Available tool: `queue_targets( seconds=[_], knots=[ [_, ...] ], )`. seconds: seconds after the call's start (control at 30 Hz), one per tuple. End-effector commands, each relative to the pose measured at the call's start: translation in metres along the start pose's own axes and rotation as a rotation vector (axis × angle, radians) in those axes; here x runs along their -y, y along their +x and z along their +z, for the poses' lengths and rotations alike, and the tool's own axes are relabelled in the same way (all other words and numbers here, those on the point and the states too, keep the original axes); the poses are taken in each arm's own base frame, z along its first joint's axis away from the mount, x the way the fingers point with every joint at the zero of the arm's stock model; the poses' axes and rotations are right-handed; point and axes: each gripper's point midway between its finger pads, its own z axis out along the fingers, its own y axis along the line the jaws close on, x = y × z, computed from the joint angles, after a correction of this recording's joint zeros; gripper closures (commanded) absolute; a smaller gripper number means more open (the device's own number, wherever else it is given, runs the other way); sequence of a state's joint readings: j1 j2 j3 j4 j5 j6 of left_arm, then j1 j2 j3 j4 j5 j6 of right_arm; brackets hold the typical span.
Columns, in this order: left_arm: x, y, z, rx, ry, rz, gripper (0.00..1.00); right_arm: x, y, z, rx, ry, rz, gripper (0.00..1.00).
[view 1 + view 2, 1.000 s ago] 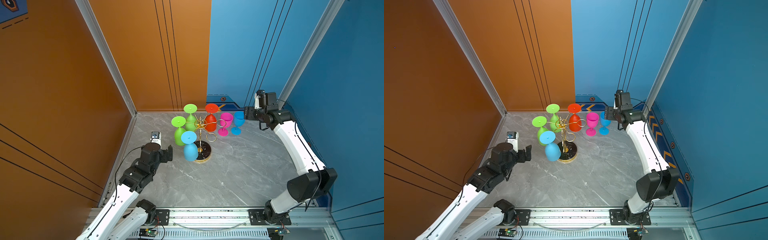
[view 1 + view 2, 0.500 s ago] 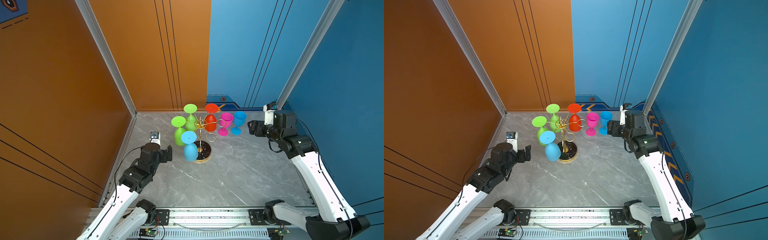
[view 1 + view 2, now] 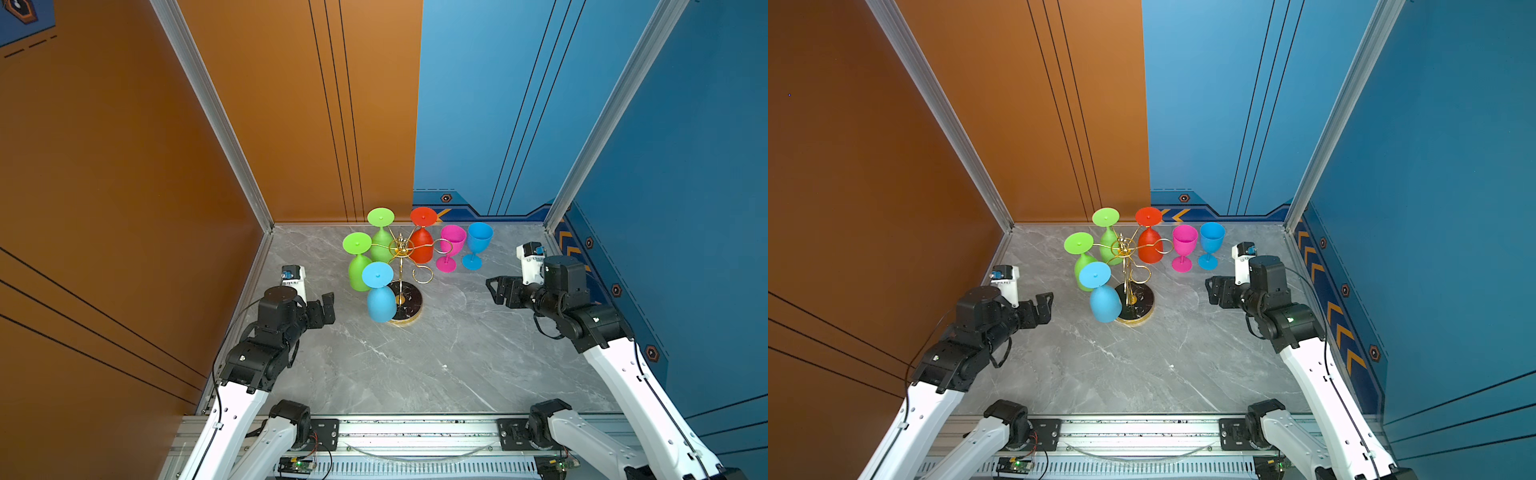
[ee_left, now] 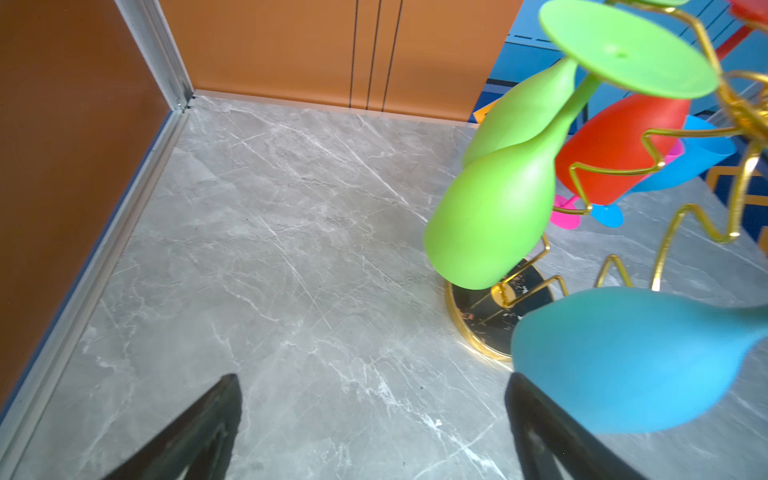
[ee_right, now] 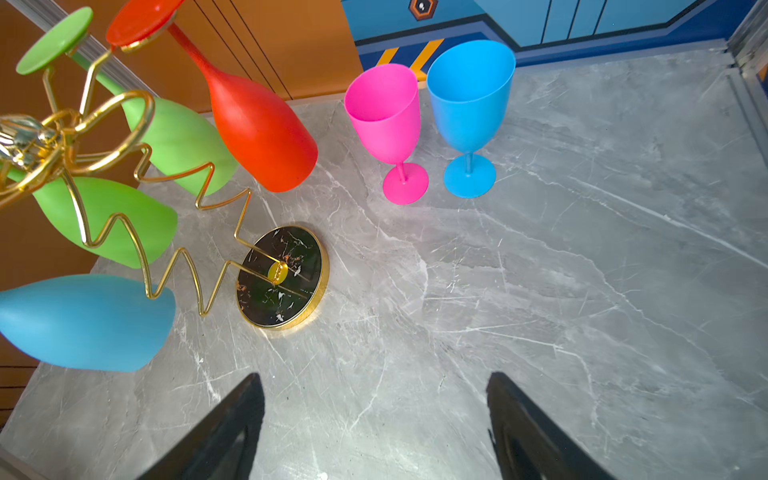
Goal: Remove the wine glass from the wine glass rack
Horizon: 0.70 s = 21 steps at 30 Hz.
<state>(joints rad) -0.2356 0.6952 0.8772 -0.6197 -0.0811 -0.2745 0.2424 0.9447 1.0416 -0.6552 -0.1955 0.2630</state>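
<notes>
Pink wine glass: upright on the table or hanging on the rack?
Upright: the pink wine glass stands on its foot on the table, mouth up.

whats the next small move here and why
Probably ease the open, empty left claw toward the bowl of the light blue plastic wine glass hanging upside down on the gold wire rack. It hangs nearest that claw, while a pink goblet and a blue goblet already stand off it.
</notes>
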Motion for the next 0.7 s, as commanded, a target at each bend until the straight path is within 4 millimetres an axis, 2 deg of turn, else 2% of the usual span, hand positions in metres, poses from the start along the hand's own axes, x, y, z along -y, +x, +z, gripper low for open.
queue_targets(
  seconds=[0.0, 0.3, 0.5, 0.57, 0.6, 0.67],
  knots=[
    [0.022, -0.005, -0.014, -0.013, 0.132, -0.078, 0.01, -0.008, 0.011, 0.003, -0.008, -0.054, -0.003, 0.15],
    [0.060, -0.013, -0.026, -0.074, 0.335, -0.195, 0.00, -0.005, 0.045, 0.014, -0.069, -0.070, -0.001, 0.16],
    [0.072, -0.025, -0.035, -0.081, 0.393, -0.260, 0.01, -0.007, 0.049, 0.017, -0.070, -0.076, 0.006, 0.16],
    [0.077, -0.023, -0.034, -0.107, 0.415, -0.286, 0.02, -0.007, 0.050, 0.018, -0.072, -0.077, 0.008, 0.16],
    [0.082, -0.032, -0.040, -0.098, 0.442, -0.296, 0.04, -0.007, 0.051, 0.019, -0.074, -0.078, 0.009, 0.16],
    [0.088, -0.034, -0.041, -0.118, 0.473, -0.316, 0.07, -0.008, 0.053, 0.020, -0.079, -0.081, 0.009, 0.16]
  ],
)
